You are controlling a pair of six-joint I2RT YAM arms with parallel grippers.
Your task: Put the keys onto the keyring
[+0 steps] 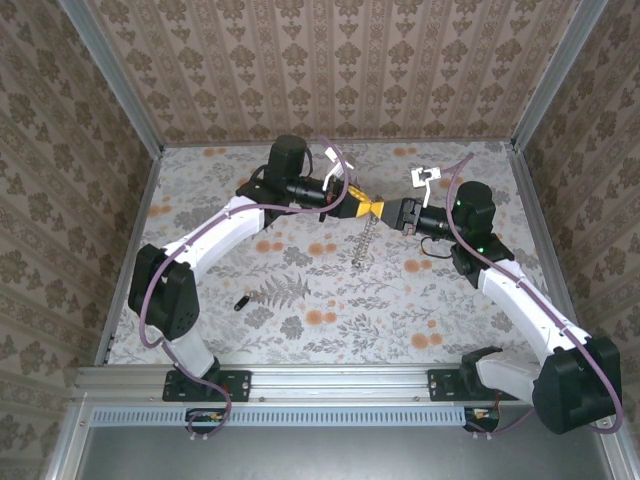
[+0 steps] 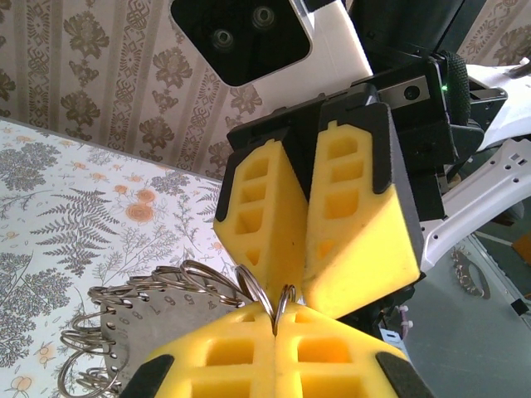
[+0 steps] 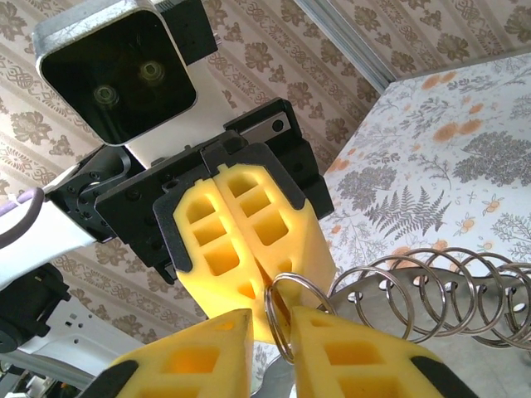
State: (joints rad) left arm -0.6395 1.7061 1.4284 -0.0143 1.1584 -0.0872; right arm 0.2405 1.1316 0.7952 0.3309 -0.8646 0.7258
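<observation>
Keyring [image 3: 290, 280]: stock check. By my reckoning the task is barely begun. Entries run largest first.

1. Desk [image 1: 330, 320]: floral top. It carries one loose item, listed last.
2. Left claw [image 1: 362, 205]: raised over the middle of the desk, nearer the far edge, tip to tip with its partner. On my left wrist camera its yellow pads press together with ring wire nipped in the seam, so I log it as closed on the keyring.
3. Right claw [image 3: 272, 332]: faces the left one. Its pads stand a narrow slit apart with the ring wire passing through. I cannot tell whether they bite it or merely straddle it.
4. Perforated grey strip [image 2: 133, 332]: hangs below the two claws and carries a row of steel rings [image 3: 431, 286]. I cannot tell whether its lower end touches the desk.
5. Keyring: the end split ring of that row, held in the air between the two claws. Its visible wire is bare.
6. Key [image 1: 240, 302]: small and dark. It lies flat toward the near left corner of the desk, beside the left arm [image 1: 215, 235], well apart from the ring and both claws.

Done: the ring is up and presented.
Left: fetch the key, part the coil and thread the key on. With both claws at the ring, I judge one must let go to collect the key.
</observation>
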